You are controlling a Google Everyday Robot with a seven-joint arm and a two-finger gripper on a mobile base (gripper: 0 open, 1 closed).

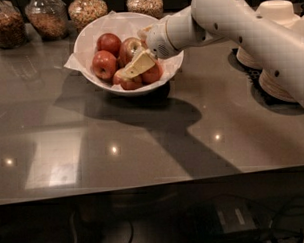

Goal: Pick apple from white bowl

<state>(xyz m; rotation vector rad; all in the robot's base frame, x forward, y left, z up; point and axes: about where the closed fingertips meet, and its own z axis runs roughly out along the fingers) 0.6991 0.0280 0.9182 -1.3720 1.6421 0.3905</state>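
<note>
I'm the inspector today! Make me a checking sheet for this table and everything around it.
Surface: grey glossy table with light glints.
Job's things: white bowl near the back, holding several red apples.
Clutter: four jars behind the bowl; stacked beige bowls at the right.
Grippers: gripper is inside the bowl, over the apples; arm reaches in from the right.
Cables: dark cables under the table.
Surroundings: dark below, with a box there.
</note>
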